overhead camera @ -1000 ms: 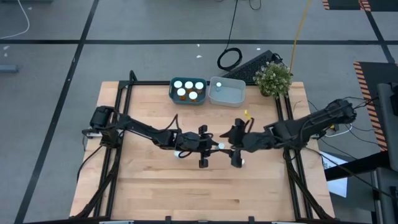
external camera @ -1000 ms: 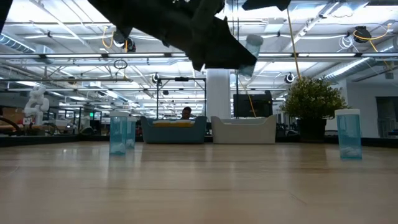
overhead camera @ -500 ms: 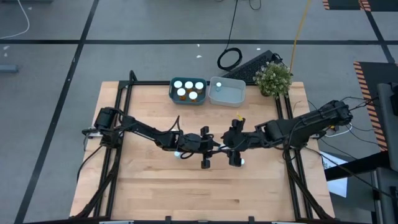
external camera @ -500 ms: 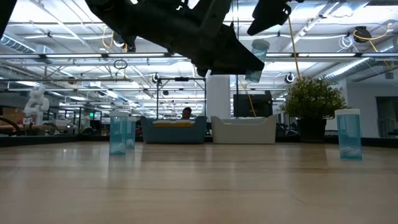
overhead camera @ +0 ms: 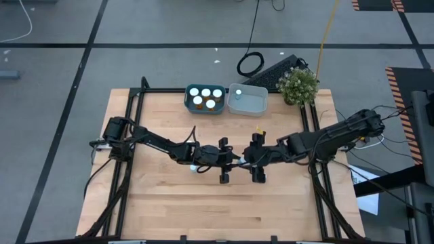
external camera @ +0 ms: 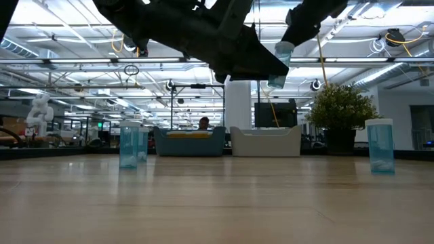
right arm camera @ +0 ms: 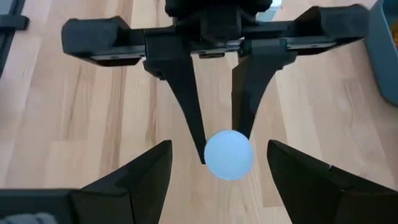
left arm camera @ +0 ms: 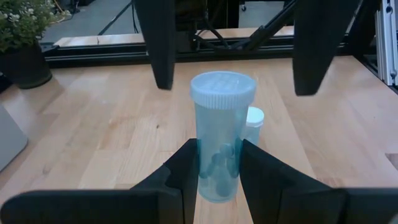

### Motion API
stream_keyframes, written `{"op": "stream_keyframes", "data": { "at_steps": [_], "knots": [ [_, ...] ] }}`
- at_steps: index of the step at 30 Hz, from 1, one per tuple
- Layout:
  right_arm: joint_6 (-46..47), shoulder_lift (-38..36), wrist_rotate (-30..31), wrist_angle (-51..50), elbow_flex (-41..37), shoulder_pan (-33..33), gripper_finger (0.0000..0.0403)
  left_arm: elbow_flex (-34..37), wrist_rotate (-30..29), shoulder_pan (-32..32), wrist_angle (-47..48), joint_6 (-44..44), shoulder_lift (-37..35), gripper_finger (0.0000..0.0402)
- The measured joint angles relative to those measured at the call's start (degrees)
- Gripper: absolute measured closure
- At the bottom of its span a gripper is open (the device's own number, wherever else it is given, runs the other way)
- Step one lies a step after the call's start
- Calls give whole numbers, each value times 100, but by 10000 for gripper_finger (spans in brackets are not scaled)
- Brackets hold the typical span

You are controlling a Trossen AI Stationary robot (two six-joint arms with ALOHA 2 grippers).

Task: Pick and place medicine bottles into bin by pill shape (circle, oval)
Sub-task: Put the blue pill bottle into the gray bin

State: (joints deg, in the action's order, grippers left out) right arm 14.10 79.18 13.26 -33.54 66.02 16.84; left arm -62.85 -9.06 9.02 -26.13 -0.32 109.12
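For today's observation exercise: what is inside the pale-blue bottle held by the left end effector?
Through the wall of the pale-blue bottle, clamped by the left end effector, several pills show near the bottom. Their exact shape is unclear, and the fingers cover part of them.

Your high view looks straight down on the whole surface (overhead camera: 169,203). Your low view sits at surface height, facing the room. Each wrist camera looks closely along its own fingers at the same pale-blue bottle (left arm camera: 219,134), facing each other across it.
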Motion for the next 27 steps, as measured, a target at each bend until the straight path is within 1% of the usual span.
{"op": "stream_keyframes", "data": {
  "at_steps": [3,6,15,20,23,27],
  "knots": [
    [-24,4,-4,220,-100,2,150,0,0,0,-8,0,0,298],
    [-25,2,-5,326,-174,2,165,0,0,0,-37,0,0,298],
    [-38,2,1,333,-247,-2,242,0,4,4,-68,2,0,298],
    [-4,2,22,333,-249,-2,277,0,9,7,-68,4,0,298],
    [7,2,22,336,-249,-2,290,0,7,5,-68,2,-2,297],
    [12,2,42,355,-249,-2,290,0,-7,4,-81,73,-2,290]
  ]
}}
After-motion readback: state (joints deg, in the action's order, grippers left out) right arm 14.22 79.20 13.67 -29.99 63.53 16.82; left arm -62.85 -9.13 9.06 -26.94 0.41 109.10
